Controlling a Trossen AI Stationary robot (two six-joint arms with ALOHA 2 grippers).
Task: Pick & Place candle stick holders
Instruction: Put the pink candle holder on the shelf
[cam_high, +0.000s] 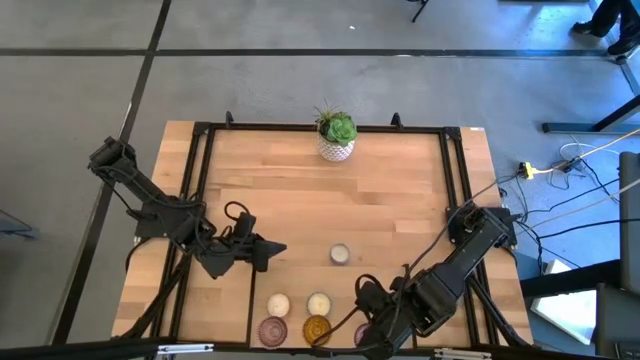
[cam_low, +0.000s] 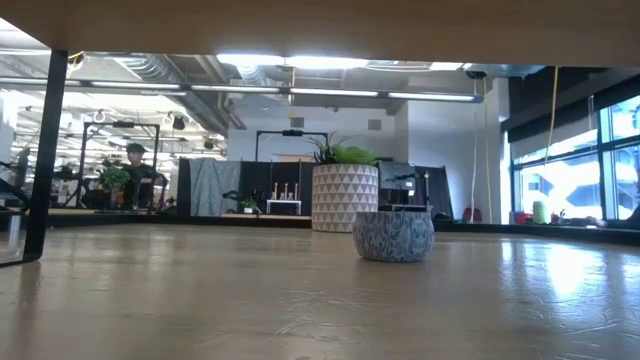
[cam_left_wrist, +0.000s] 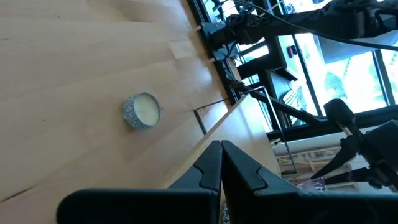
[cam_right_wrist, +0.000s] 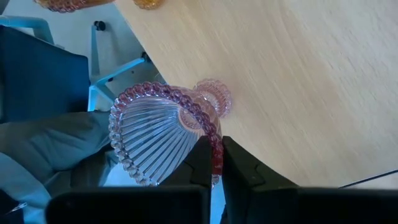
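My right gripper (cam_high: 367, 328) (cam_right_wrist: 216, 148) hovers over the table's near edge, shut on a purplish-pink glass candle stick holder (cam_right_wrist: 163, 134) with a beaded rim. To its left stand two cream holders (cam_high: 278, 304) (cam_high: 318, 303), a purple glass one (cam_high: 272, 330) and an amber one (cam_high: 316, 328). One more patterned cream holder (cam_high: 339, 254) (cam_low: 393, 235) (cam_left_wrist: 142, 111) rests on its base mid-table. My left gripper (cam_high: 280, 248) (cam_left_wrist: 221, 149) is shut and empty, held above the table left of that holder. My right gripper pinches the pink holder's beaded rim (cam_right_wrist: 216, 157), one finger inside the ribbed bowl and one outside. The fingers come from above, slanting down. The holder is upright, its foot (cam_right_wrist: 214, 96) pointing away from the fingers; it seems to stand on the table.
A green plant in a white patterned pot (cam_high: 337, 138) (cam_low: 345, 197) stands at the far edge. A black frame (cam_high: 200, 180) runs along the table's sides. Cables lie on the floor at the right. A person shows far off in the room behind.
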